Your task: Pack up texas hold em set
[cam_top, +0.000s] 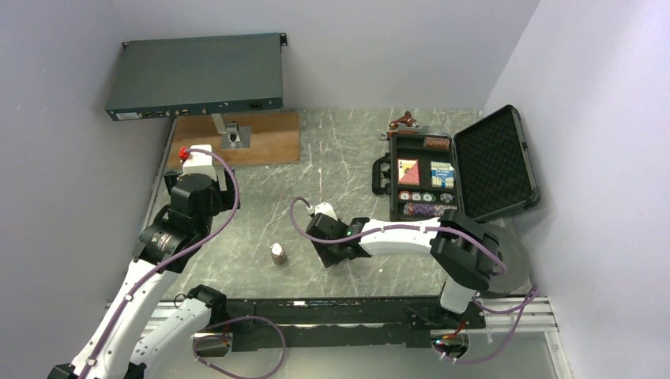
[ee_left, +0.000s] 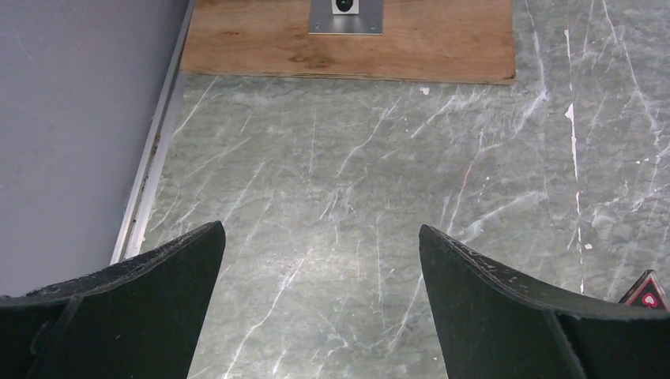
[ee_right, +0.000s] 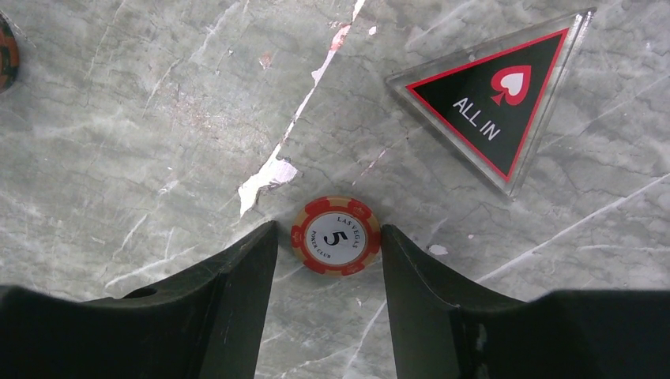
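i see my right gripper (ee_right: 326,237) spread astride the red 5 chip (ee_right: 336,235) — contact unclear, all-in marker (ee_right: 494,99) just beyond, second chip (ee_right: 4,51) cut off at frame edge, left gripper (ee_left: 320,237) spread wide

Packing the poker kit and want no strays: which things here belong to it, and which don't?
Belongs: red 5 chip, ALL IN marker, small stack (likely chips), open case.
Lying about: grey rack unit, wooden board.

Red 5 chip (ee_right: 336,235) lying flat | ALL IN triangle (ee_right: 498,95) lying at its 2 o'clock | black case (cam_top: 496,162) sitting open
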You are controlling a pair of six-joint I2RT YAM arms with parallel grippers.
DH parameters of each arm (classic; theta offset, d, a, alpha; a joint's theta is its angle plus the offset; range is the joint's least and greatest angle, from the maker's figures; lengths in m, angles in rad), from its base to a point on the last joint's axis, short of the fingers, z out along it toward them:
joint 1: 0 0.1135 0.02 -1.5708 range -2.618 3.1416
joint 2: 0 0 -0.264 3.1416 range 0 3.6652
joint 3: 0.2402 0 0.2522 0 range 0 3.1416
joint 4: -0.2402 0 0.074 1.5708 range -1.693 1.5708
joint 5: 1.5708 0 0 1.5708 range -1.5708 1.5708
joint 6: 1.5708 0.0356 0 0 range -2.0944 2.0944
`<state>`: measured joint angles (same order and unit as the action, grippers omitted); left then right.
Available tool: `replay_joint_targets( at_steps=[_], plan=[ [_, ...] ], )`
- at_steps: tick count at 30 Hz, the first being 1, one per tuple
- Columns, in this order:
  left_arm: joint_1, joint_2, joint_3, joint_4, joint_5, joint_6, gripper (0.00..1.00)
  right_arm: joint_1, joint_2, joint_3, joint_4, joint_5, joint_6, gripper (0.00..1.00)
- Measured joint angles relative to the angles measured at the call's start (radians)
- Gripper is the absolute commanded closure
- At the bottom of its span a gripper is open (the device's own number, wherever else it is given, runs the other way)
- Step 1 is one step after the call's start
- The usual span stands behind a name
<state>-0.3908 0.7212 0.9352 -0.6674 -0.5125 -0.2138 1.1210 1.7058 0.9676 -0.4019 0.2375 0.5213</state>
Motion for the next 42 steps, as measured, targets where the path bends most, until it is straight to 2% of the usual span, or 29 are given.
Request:
replay_joint_targets(
  at_steps=[6, 15, 24, 42],
  plan=[
    [0.002, -0.006, 0.000, 0.006, 0.000, 0.000, 0.01, 0.000, -0.001, 0.000, 0.000, -0.004, -0.007, 0.50],
    [0.005, -0.008, -0.001, 0.013, 0.001, 0.000, 0.00, 0.002, -0.001, -0.001, -0.002, -0.010, -0.016, 0.66],
    [0.006, -0.014, -0.011, 0.013, 0.002, 0.000, 0.01, 0.002, 0.000, 0.010, -0.020, -0.007, -0.016, 0.67],
    [0.008, -0.019, -0.012, 0.013, 0.006, 0.000, 0.01, 0.011, 0.001, 0.098, -0.284, 0.076, -0.021, 0.67]
  ],
)
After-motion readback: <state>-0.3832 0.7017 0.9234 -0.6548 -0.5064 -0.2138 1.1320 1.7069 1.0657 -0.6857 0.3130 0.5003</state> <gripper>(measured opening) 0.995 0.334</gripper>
